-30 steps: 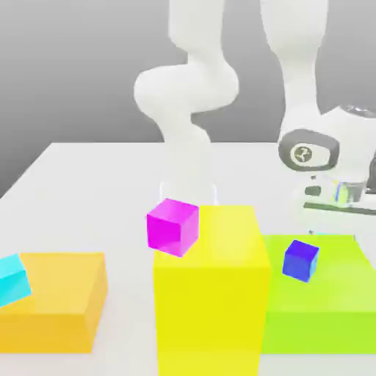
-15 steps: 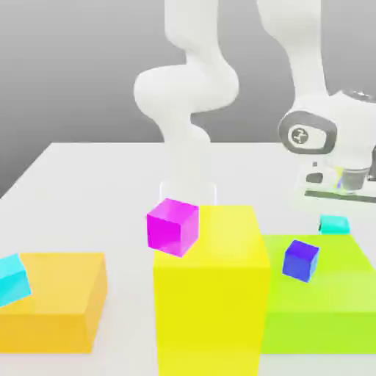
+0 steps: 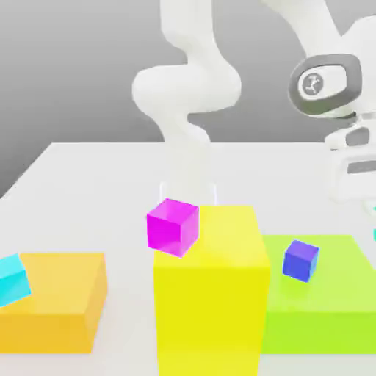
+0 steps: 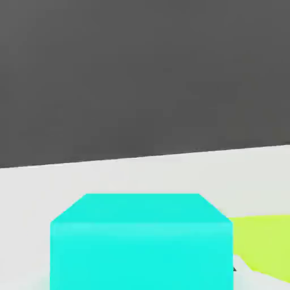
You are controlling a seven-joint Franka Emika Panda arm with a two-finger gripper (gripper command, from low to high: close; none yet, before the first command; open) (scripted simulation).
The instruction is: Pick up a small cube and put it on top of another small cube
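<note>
Seen in the exterior view, with clock directions taken from its centre: a pale table [image 3: 88,191] under a grey backdrop. At 6 o'clock stands a tall yellow block [image 3: 211,308]; a tilted magenta cube [image 3: 173,228] overlaps the 11 o'clock corner of its top. At 4 o'clock, a low lime-green block [image 3: 323,323] has a small blue-violet cube [image 3: 301,261] over its top face. At 8 o'clock, a small sky-cyan cube [image 3: 11,279], cut off by the frame, overlaps a low orange block [image 3: 51,323]. The white arm [image 3: 187,88] rises at 12 o'clock. At 3 o'clock, slivers of a small teal cube [image 3: 374,234] show at the partly cropped gripper [image 3: 373,214].
</note>
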